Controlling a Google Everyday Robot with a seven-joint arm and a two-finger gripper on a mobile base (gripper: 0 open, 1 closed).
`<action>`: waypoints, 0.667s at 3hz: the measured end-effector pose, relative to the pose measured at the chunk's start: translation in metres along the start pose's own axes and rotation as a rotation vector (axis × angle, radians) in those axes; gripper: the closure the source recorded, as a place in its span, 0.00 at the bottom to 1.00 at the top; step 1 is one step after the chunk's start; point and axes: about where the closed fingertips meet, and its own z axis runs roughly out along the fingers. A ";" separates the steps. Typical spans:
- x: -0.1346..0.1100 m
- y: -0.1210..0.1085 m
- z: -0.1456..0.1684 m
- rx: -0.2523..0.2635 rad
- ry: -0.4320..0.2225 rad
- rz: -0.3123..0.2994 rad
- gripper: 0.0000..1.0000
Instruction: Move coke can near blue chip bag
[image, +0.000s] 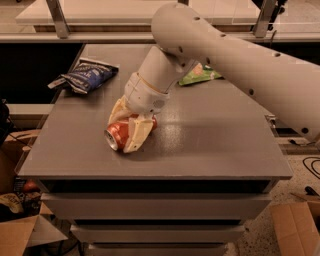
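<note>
Gripper (121, 131) clamped across the coke can (114, 137), lying on its side near the table (215, 145) front; blue chip bag (85, 76) well apart, back-left; the carry's all ahead.

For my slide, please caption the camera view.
Gripper grasps the coke can lying on the table; blue chip bag lies apart at far left.

Grey desk (215, 135), drawers below. Green snack bag (200, 75) at far side, beyond gripper (124, 132) low nr front-left. Cardboard box (20, 235) on floor L, second box (297, 227) R.
</note>
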 end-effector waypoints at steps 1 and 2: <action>0.000 -0.010 -0.017 0.018 0.016 -0.004 1.00; -0.002 -0.020 -0.043 0.044 0.043 -0.007 1.00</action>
